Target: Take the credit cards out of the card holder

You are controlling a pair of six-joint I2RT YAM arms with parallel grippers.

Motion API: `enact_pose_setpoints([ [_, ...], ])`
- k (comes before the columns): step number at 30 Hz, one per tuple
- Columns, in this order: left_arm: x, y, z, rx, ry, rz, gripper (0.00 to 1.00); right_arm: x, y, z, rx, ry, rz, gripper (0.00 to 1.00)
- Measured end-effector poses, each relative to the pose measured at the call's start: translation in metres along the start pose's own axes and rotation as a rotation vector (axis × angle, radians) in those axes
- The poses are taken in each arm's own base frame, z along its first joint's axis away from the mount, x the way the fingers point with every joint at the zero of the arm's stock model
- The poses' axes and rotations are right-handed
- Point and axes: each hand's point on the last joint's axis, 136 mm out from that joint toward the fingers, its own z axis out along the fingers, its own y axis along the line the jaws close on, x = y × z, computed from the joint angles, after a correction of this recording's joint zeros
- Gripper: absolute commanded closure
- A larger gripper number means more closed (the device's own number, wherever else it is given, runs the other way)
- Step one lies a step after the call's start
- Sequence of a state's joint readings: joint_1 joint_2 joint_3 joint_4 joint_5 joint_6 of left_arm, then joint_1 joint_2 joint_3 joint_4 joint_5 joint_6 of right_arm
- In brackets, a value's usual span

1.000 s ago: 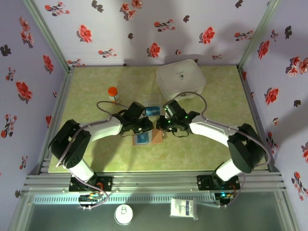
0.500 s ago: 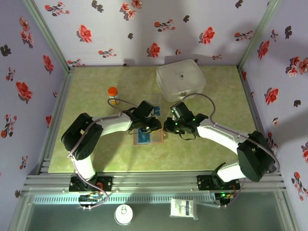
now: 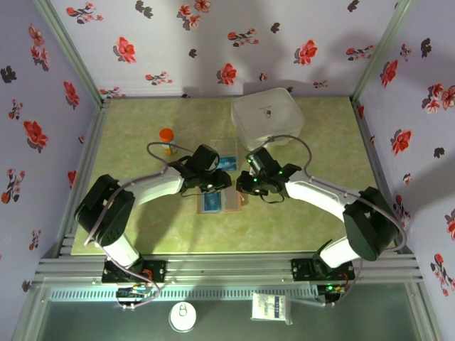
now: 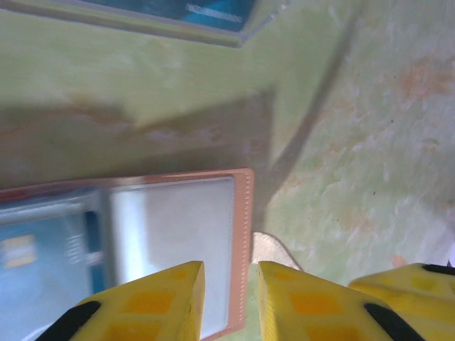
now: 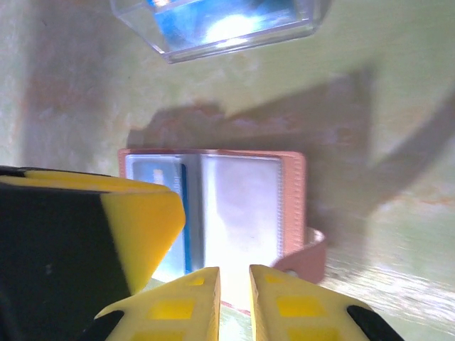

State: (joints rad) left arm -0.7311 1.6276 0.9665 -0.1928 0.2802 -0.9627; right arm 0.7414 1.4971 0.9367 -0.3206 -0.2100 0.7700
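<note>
On the green table [image 3: 142,227], the card holder [image 3: 219,204] lies open beside the clear tray [image 5: 213,48], a blue credit card [image 4: 43,252] in one pocket. The left gripper [image 4: 229,273] and right gripper [image 5: 234,273] hover at its edge, fingers nearly together. Neither one pinches it.

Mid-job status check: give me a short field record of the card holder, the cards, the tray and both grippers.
card holder: open flat on the table, lining up
blue credit card: tucked in a holder pocket
clear tray: just behind the holder
card in tray: blue, lying inside
left gripper: above the holder's edge, narrow gap, no grip
right gripper: above the holder's back right edge, narrow gap, no grip
</note>
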Motion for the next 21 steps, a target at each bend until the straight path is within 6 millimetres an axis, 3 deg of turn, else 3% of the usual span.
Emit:
enact_pose_setpoints([
  [6,0.004,0.035,-0.020,-0.031,-0.024,-0.034,0.76,0.005,0.037,0.021,-0.023,0.042,-0.064,0.79],
  [12,0.013,0.071,-0.035,-0.062,-0.040,-0.084,0.78,0.013,0.048,0.047,-0.031,0.096,-0.053,0.79],
  [21,0.017,0.074,-0.027,-0.040,-0.003,-0.094,0.87,0.021,0.042,0.063,-0.024,0.142,-0.022,0.78],
])
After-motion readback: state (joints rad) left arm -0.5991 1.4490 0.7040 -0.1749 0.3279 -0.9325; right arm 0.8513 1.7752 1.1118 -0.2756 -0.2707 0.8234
